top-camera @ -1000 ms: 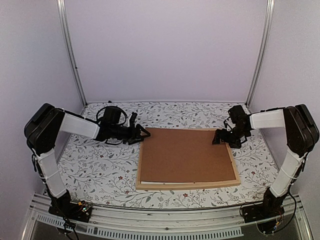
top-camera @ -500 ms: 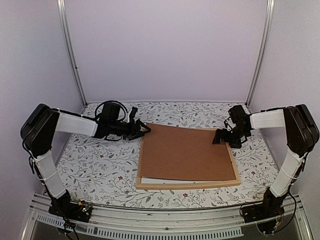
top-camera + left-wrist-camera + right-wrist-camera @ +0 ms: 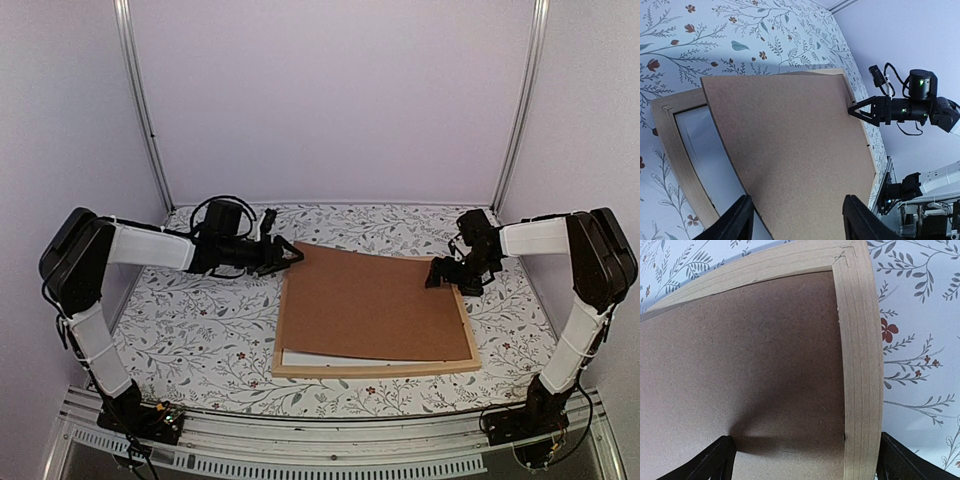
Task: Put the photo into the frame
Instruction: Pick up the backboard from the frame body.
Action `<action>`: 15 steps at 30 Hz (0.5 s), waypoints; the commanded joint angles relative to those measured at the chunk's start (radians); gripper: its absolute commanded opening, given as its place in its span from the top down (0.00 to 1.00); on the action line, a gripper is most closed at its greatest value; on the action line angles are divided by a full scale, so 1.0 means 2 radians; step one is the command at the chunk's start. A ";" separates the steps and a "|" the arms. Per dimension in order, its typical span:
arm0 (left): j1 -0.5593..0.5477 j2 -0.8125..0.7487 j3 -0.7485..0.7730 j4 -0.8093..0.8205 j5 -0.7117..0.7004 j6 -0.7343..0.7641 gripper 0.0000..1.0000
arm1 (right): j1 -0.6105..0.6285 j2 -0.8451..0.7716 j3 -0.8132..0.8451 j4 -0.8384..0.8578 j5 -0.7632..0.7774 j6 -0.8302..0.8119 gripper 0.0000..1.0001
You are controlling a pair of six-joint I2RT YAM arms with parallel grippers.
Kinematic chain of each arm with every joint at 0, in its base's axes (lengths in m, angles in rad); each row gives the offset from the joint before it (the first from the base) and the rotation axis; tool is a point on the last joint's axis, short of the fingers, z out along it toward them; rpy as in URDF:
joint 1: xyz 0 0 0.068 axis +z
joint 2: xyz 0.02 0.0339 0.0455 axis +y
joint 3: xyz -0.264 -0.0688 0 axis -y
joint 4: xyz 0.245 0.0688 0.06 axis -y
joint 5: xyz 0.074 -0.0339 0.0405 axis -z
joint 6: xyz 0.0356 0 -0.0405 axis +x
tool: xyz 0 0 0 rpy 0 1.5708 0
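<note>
The light wood frame lies flat on the table, and a brown backing board lies over it. My left gripper is partly open at the board's far left corner and holds that end tilted up off the frame. The corner of the board is wedged between the two fingers. A white sheet shows under the board; I cannot tell whether it is the photo. My right gripper stands open at the far right corner. Its fingers straddle the frame's rail and the board's edge.
The tabletop has a floral cloth. Metal posts and plain walls close in the back and sides. A metal rail runs along the near edge between the arm bases.
The left gripper has risen and drawn slightly back, lifting the board's far left corner higher off the frame. More of the white sheet shows at the front. The right arm has not moved.
</note>
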State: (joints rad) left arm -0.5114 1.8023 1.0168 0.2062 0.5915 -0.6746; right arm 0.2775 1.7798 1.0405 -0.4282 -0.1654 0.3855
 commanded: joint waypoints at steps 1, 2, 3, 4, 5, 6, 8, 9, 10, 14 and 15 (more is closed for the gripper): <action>-0.057 -0.018 0.027 0.094 0.084 -0.001 0.36 | 0.025 0.018 0.001 -0.004 -0.076 0.003 0.02; -0.057 -0.018 0.027 0.096 0.083 0.000 0.36 | 0.025 0.018 0.001 -0.004 -0.076 0.003 0.02; -0.057 -0.018 0.026 0.096 0.082 0.000 0.36 | 0.025 0.018 0.001 -0.004 -0.076 0.003 0.02; -0.058 -0.019 0.026 0.096 0.080 0.000 0.36 | 0.025 0.018 0.001 -0.003 -0.076 0.002 0.02; -0.058 -0.019 0.025 0.096 0.078 0.002 0.36 | 0.025 0.019 0.001 -0.003 -0.076 0.003 0.02; -0.058 -0.020 0.025 0.094 0.074 0.002 0.36 | 0.025 0.019 0.002 -0.003 -0.076 0.002 0.02; -0.059 -0.022 0.025 0.081 0.058 0.008 0.37 | 0.025 0.020 0.002 -0.003 -0.077 0.001 0.02; -0.060 -0.023 0.026 0.072 0.047 0.012 0.36 | 0.025 0.020 0.002 -0.002 -0.077 0.001 0.02; -0.061 -0.024 0.027 0.061 0.037 0.016 0.37 | 0.025 0.020 0.002 -0.002 -0.077 0.001 0.02; -0.061 -0.022 0.028 0.031 0.009 0.031 0.37 | 0.025 0.022 0.003 -0.001 -0.078 0.001 0.02; -0.061 -0.021 0.028 0.022 0.004 0.034 0.37 | 0.025 0.023 0.003 -0.001 -0.079 0.001 0.02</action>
State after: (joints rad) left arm -0.5350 1.7920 1.0183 0.2070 0.5213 -0.6498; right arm 0.2737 1.7802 1.0405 -0.4286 -0.1658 0.3855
